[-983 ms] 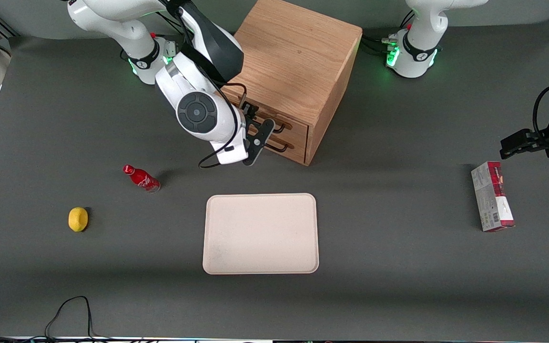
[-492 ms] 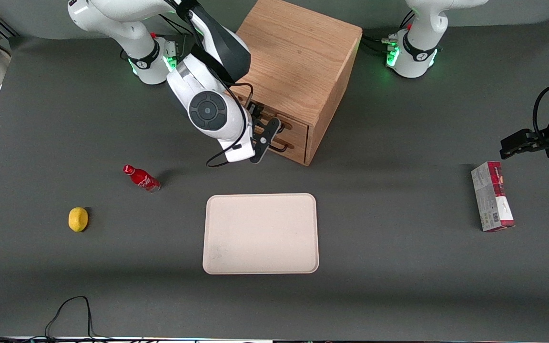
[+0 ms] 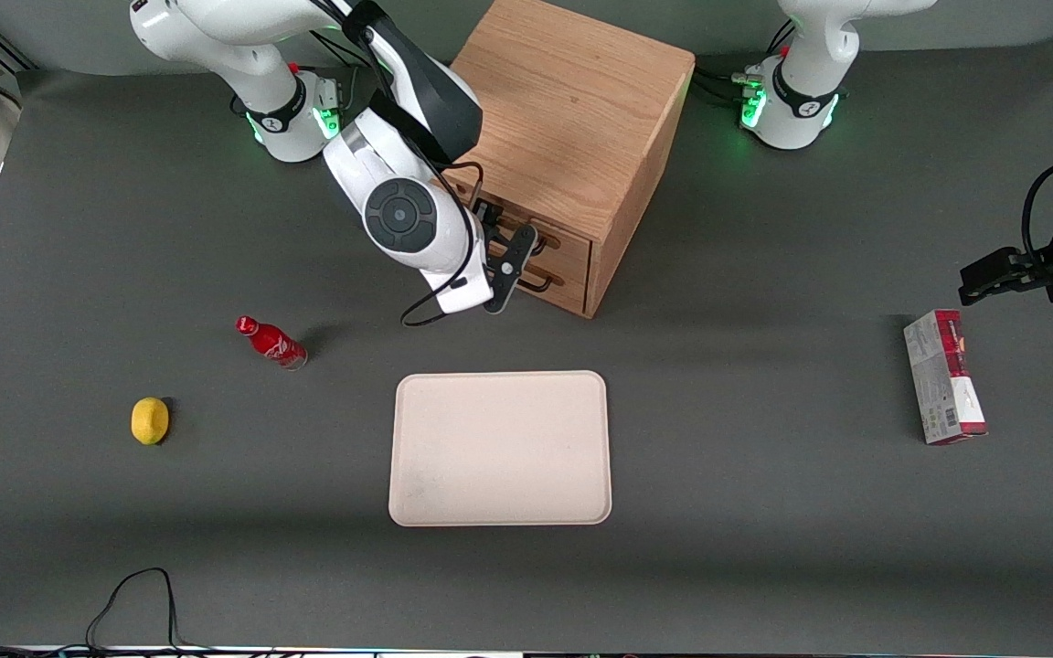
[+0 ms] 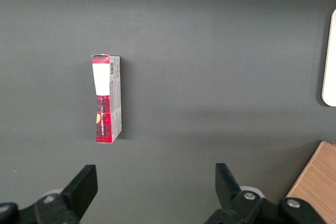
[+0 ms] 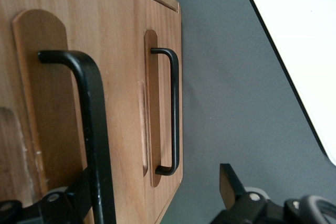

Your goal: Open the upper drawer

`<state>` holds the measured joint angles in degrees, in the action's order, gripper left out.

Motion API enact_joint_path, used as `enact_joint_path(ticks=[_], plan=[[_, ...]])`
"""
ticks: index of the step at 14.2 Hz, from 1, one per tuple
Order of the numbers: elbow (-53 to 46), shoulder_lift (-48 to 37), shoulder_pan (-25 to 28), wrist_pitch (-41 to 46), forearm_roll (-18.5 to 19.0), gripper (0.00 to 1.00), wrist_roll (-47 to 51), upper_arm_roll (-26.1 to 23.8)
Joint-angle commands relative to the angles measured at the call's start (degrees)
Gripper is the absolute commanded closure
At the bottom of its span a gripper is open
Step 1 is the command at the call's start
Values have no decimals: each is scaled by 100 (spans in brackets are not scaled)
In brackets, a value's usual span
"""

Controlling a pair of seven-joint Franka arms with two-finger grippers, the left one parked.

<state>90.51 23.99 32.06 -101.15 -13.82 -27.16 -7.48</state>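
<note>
Nearest the front camera, on the grey worktop [image 3: 764, 548], lies a pale tray [image 3: 500, 448], with a yellow lemon [image 3: 150, 420] and a small red bottle [image 3: 271, 341] toward the working arm's end and a red and white box [image 3: 943, 376] toward the parked arm's end; none of these has any part in the job. Farther from the camera stands the oak cabinet [image 3: 572, 100], its two drawer fronts turned toward the tray. The upper drawer [image 3: 572, 239] sits flush in the cabinet face above the bottom drawer [image 3: 568, 274], so it reads as fully closed and the pull has not begun. The tool [image 3: 499, 260] is right in front of the drawer fronts, at the level of the handles. In the right wrist view its fingers [image 5: 231, 184] are spread apart, with the upper drawer's black wire handle [image 5: 89, 124] standing close by one finger and partly within the gap, while the bottom drawer's handle [image 5: 170, 111] lies clear of it. Nothing is gripped yet. By my reading the approach is nearly finished: what is left is to settle the fingers around the upper handle, close them on the wire, and draw the drawer straight out toward the tray.
</note>
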Motion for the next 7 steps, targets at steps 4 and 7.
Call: enact_joint_path(ticks=[4, 7], plan=[[151, -184, 2, -98, -16, 0, -229, 132], [152, -123, 2, -238, -7, 0, -229, 141]])
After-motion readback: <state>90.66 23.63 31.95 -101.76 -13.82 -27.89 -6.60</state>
